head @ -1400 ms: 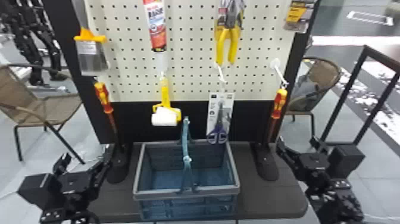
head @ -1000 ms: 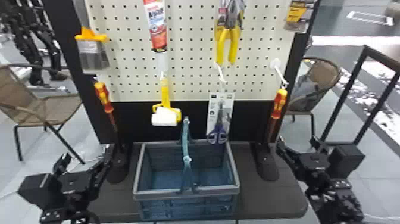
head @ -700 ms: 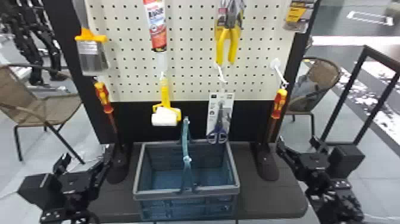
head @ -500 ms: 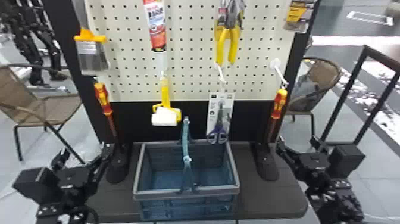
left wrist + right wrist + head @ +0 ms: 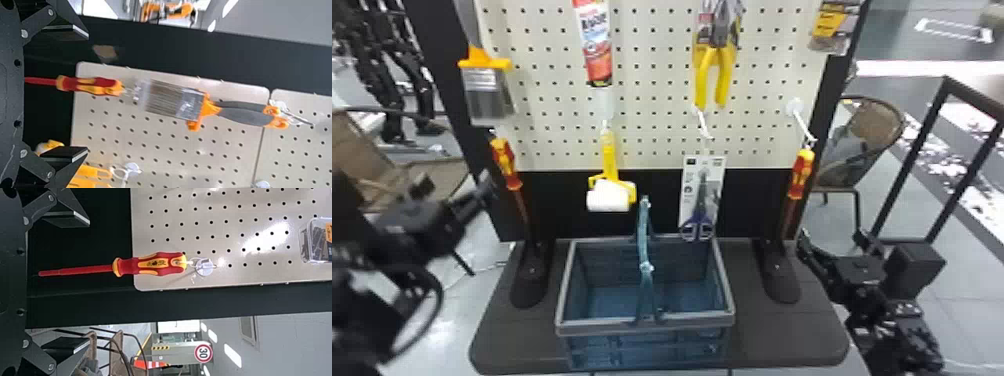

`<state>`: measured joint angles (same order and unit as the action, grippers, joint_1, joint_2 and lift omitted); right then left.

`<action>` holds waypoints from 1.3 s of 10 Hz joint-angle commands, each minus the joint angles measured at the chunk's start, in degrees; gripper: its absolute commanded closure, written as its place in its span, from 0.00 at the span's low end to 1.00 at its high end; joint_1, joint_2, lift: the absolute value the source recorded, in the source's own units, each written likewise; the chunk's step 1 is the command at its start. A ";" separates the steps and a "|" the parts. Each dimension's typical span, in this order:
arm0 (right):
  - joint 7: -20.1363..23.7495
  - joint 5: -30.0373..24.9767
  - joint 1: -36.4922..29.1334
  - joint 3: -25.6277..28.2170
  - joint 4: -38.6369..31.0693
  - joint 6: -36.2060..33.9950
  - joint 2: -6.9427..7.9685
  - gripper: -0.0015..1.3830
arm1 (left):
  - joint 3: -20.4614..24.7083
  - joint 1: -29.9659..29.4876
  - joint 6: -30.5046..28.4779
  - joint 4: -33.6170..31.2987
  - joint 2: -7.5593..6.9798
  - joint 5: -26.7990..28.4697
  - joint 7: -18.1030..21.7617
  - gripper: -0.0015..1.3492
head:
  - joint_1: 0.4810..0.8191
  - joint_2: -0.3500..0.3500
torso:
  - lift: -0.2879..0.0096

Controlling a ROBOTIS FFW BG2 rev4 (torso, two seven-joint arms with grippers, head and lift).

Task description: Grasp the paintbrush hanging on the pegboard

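The paintbrush (image 5: 483, 92) hung at the pegboard's (image 5: 657, 115) left edge, at ten o'clock from the basket (image 5: 567, 280). Open air lay between it and the left gripper (image 5: 479, 192), whose fingers stood apart. The right gripper (image 5: 804, 250), also spread, sat at three o'clock beside the black table (image 5: 782, 335). The left arm was blurred, and the brush's handle ran off the top edge.

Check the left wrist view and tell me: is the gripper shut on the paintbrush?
No: the left gripper is open, its fingers wide apart, and the paintbrush hangs on the pegboard beyond it, untouched.
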<state>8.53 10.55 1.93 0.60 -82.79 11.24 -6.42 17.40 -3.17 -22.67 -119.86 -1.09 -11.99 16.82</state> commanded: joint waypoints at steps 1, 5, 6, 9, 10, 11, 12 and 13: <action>0.00 -0.17 0.09 -0.16 0.09 -0.08 0.09 0.16 | 2.55 5.55 -7.04 -0.90 -2.51 -4.27 2.25 0.20 | 0.20 0.50 | 0.63; 0.00 -0.35 0.09 -0.16 0.00 -0.08 0.09 0.16 | 6.33 15.92 -17.58 -0.90 -8.05 -13.32 7.17 0.20 | 0.20 0.50 | 0.63; 0.00 -0.35 0.09 -0.25 0.00 -0.08 0.09 0.16 | 7.03 18.20 -20.13 -0.81 -8.84 -14.91 7.70 0.20 | 0.20 0.50 | 0.63; 0.09 -0.53 0.18 -0.34 -0.09 -0.08 0.09 0.16 | 8.18 22.95 -21.01 3.06 -11.48 -18.68 9.98 0.20 | 0.20 0.50 | 0.63; 0.00 -0.53 0.18 -0.42 -0.09 0.01 0.09 0.16 | 7.65 24.53 -20.84 6.22 -12.09 -19.56 10.34 0.20 | 0.20 0.50 | 0.63; 0.09 -0.53 0.26 -0.60 -0.26 -0.08 0.09 0.16 | 6.51 26.73 -19.96 10.70 -12.88 -19.74 12.09 0.20 | 0.20 0.50 | 0.63; 0.09 -0.53 0.35 -0.86 -0.35 -0.08 0.09 0.16 | 4.93 29.28 -18.90 15.71 -14.20 -20.27 15.08 0.20 | 0.20 0.50 | 0.63; 0.09 -0.53 0.53 -0.95 -0.35 0.01 0.09 0.16 | 2.90 31.39 -17.76 20.02 -15.61 -21.59 17.28 0.20 | 0.20 0.50 | 0.63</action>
<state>8.61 10.02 2.38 -0.31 -83.13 11.20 -6.33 21.33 26.99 -40.95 -102.29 -15.97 -32.88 34.05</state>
